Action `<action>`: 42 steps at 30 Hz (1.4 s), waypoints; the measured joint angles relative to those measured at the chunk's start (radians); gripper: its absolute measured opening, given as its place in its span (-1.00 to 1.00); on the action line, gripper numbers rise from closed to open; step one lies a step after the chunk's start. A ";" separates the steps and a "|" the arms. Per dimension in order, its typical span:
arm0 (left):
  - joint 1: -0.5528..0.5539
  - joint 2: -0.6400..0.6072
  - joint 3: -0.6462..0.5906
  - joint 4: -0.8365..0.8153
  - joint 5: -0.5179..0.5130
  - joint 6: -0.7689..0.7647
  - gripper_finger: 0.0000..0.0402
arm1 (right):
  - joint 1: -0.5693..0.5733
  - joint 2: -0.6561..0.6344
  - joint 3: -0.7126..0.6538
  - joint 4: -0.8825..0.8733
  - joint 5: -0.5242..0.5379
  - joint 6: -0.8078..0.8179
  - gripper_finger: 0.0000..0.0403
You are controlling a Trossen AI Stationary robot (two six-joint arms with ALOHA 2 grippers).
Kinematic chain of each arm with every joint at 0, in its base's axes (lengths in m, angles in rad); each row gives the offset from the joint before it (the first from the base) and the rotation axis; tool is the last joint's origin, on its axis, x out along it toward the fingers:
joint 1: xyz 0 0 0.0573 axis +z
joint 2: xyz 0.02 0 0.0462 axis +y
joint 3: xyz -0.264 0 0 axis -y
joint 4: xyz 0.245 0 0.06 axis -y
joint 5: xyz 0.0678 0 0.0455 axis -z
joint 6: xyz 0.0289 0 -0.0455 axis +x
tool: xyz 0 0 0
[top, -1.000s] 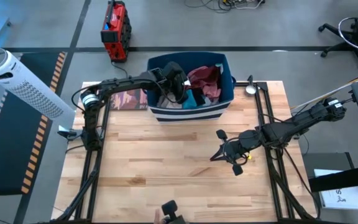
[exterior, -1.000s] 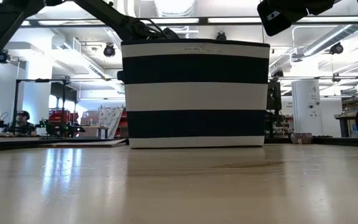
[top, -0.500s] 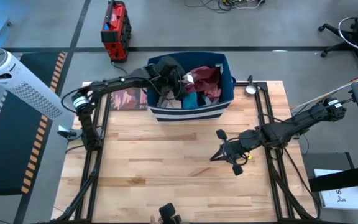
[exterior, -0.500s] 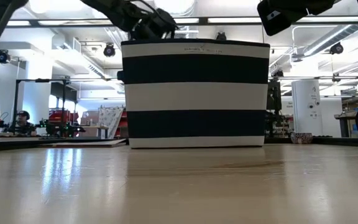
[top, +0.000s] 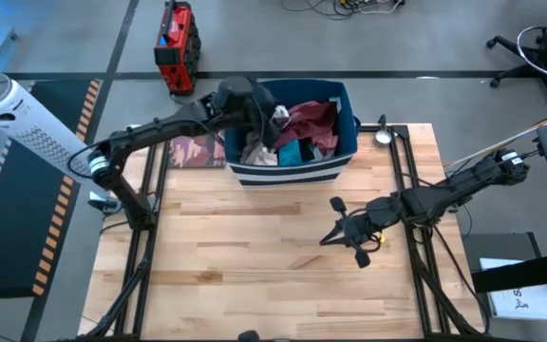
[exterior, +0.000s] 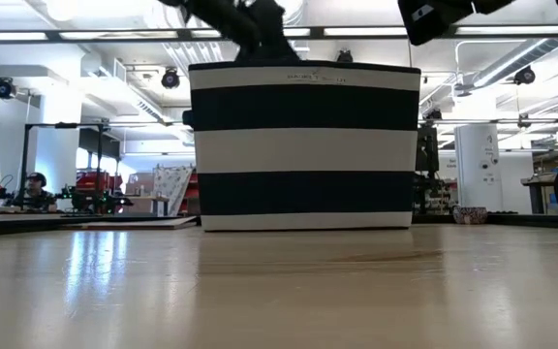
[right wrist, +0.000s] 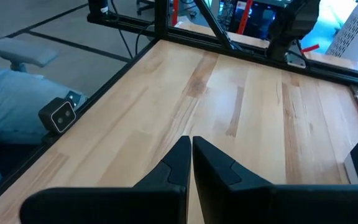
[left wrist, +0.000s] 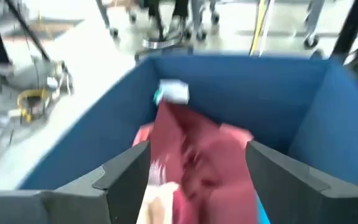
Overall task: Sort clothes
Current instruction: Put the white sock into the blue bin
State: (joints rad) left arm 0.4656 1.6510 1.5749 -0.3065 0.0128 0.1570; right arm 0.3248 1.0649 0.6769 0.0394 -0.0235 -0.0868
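The left gripper (top: 272, 119) has lifted and released above the bin (top: 288, 171), fingers spread over the maroon garment (left wrist: 194, 155); the right gripper (right wrist: 190, 158) idles clenched.

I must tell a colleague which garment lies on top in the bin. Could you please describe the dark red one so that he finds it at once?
At the far edge of the wooden table stands the dark blue rectangular fabric bin with white stripes. The maroon cloth garment lies crumpled on top of the pile inside it, next to the open left gripper. It is the only dark red piece; its neighbours are teal, pink and pale.
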 joint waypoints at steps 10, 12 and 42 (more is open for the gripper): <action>-0.075 -0.114 0.000 0.050 -0.002 0.066 0.17 | 0.000 -0.003 0.089 0.002 0.001 -0.072 -0.99; -0.085 -0.132 -0.003 0.051 -0.002 0.067 0.15 | -0.002 -0.003 0.116 -0.005 0.002 -0.083 -0.99; -0.225 -0.770 -0.885 0.575 -0.003 -0.002 0.03 | -0.639 0.291 0.745 -0.194 -0.061 -0.192 -0.99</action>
State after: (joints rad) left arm 0.2405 0.8811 0.6903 0.2681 0.0093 0.1553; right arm -0.3139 1.3559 1.4224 -0.1548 -0.0841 -0.2788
